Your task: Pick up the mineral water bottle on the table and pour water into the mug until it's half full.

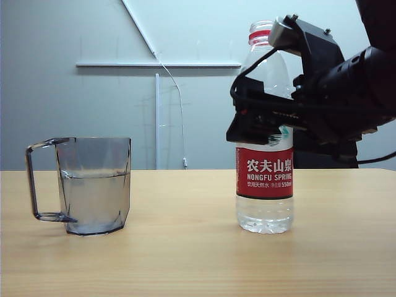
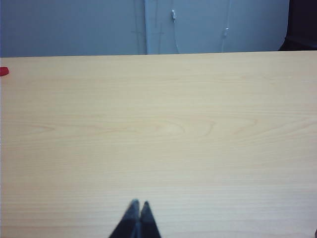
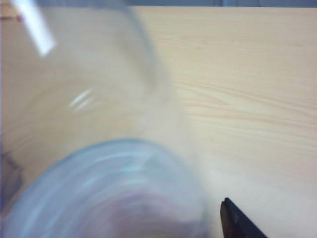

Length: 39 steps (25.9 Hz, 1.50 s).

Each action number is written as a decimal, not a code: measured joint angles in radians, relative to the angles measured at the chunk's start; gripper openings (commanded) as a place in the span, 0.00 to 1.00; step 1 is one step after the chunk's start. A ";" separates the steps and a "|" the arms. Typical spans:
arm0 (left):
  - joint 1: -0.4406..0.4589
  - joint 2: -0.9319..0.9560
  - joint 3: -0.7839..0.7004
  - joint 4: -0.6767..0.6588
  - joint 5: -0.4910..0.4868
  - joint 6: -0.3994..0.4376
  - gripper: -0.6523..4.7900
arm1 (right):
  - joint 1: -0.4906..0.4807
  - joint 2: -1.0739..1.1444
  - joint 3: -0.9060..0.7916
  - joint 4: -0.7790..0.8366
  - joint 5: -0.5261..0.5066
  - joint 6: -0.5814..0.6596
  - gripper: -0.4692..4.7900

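Note:
The mineral water bottle (image 1: 265,179) stands upright and uncapped on the table (image 1: 185,260) at the right, with a little water (image 1: 265,219) left in its base. My right gripper (image 1: 260,120) is round its middle, above the red label. In the right wrist view the bottle (image 3: 99,124) fills the picture as a blur, and one dark finger (image 3: 234,220) stands a little off its side, so the gripper is open. The smoky-grey mug (image 1: 93,185) sits at the left, roughly half full of water (image 1: 93,201). My left gripper (image 2: 137,204) is shut over bare table (image 2: 158,124), holding nothing.
A small red object (image 2: 3,71) lies near the table's far edge in the left wrist view. A grey wall with a white rail (image 1: 158,64) and a hanging cable (image 1: 179,111) stands behind the table. Open tabletop lies between mug and bottle.

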 measured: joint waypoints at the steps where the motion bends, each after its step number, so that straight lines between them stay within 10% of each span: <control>1: 0.000 0.000 0.000 0.000 0.000 0.000 0.12 | 0.014 -0.013 -0.009 -0.006 0.000 0.000 1.00; 19: 0.002 0.000 0.000 0.000 0.001 0.000 0.12 | 0.086 -0.267 -0.208 -0.027 0.097 0.030 1.00; 26: 0.106 0.000 0.000 0.000 -0.002 0.000 0.12 | 0.177 -0.612 -0.247 -0.287 0.097 0.056 1.00; 33: 0.105 0.000 0.000 0.000 0.002 0.000 0.12 | 0.206 -1.167 -0.245 -0.677 0.096 0.058 0.07; 39: 0.103 0.000 0.000 -0.001 0.007 0.000 0.12 | 0.200 -1.333 -0.240 -0.904 0.133 0.029 0.07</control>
